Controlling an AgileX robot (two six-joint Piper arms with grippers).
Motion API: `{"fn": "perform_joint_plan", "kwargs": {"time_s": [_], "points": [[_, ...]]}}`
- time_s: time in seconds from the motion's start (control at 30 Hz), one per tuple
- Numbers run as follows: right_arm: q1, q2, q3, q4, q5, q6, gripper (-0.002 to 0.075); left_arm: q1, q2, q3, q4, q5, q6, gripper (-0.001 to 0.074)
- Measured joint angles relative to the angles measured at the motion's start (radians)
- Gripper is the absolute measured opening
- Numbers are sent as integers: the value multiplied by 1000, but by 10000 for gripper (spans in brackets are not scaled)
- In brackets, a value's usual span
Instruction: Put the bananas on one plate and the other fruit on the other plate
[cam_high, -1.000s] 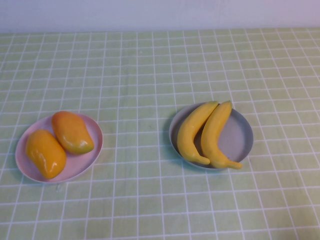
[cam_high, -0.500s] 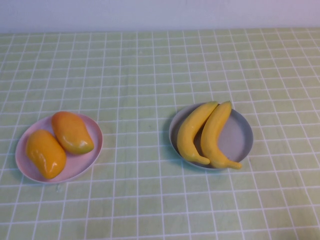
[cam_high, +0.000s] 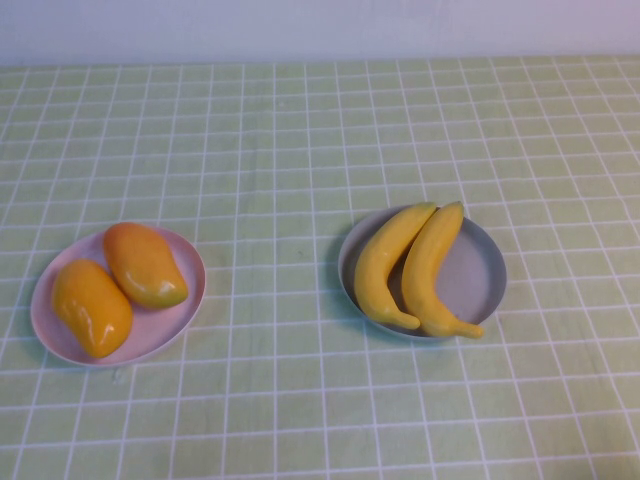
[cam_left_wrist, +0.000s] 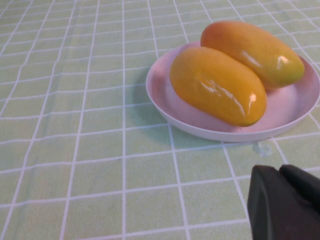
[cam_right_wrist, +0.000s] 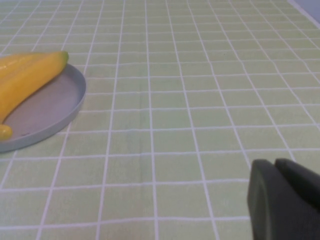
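Observation:
Two bananas (cam_high: 385, 262) (cam_high: 432, 268) lie side by side on the grey-blue plate (cam_high: 490, 272), right of centre. Two mangoes (cam_high: 145, 263) (cam_high: 90, 305) lie on the pale pink plate (cam_high: 178, 322) at the left. Neither arm shows in the high view. In the left wrist view my left gripper (cam_left_wrist: 279, 171) is shut and empty, low over the cloth just short of the pink plate (cam_left_wrist: 162, 105) with its mangoes (cam_left_wrist: 217, 85). In the right wrist view my right gripper (cam_right_wrist: 274, 164) is shut and empty, well off to the side of the grey-blue plate (cam_right_wrist: 62, 107) and a banana (cam_right_wrist: 27, 80).
A green cloth (cam_high: 300, 150) with a white grid covers the whole table. A pale wall (cam_high: 320, 25) runs along the far edge. Open cloth lies between the two plates and behind them.

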Motion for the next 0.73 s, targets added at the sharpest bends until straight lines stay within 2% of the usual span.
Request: {"fn": "perform_joint_plan", "kwargs": {"time_s": [0.73], "points": [[0,0,0,27,3,-7,-15,0,0,0,0,0,0,-4]]}}
